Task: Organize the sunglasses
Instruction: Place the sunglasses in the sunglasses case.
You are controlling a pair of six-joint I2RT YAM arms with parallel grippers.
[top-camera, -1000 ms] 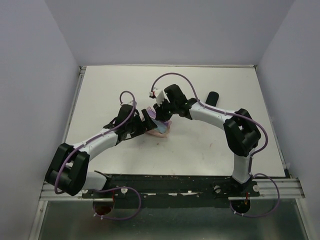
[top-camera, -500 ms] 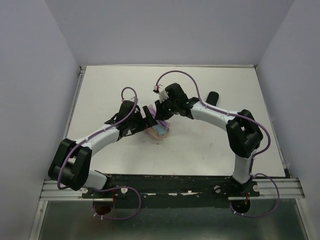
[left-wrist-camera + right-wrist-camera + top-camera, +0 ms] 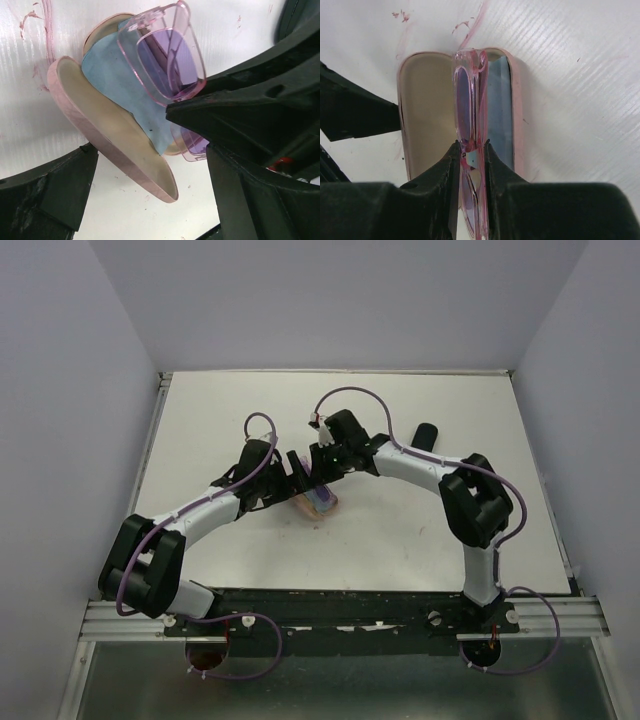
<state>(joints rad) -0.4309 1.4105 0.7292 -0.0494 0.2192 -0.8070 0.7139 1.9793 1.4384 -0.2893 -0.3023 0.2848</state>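
Note:
The pale pink-purple sunglasses (image 3: 469, 100) are folded and pinched between my right gripper's (image 3: 470, 150) fingers, held over the open pink case (image 3: 425, 110). A light blue cloth (image 3: 498, 110) lies in one half of the case. In the left wrist view the sunglasses (image 3: 165, 55) rest partly on the cloth (image 3: 115, 85), with the case's other half (image 3: 110, 135) standing out beside them. My left gripper (image 3: 150, 152) is open, its fingers on either side of the case's near end. In the top view both grippers (image 3: 293, 472) (image 3: 318, 470) meet over the case (image 3: 312, 508). The orange sunglasses are out of view.
A black oblong case (image 3: 427, 432) lies on the white table (image 3: 230, 410) behind the right arm. Red pen marks (image 3: 470, 22) stain the table beside the pink case. Walls enclose the table at left, right and back.
Both grippers have stayed nearly in place over the pink case. The right gripper has brought the sunglasses lower into it.

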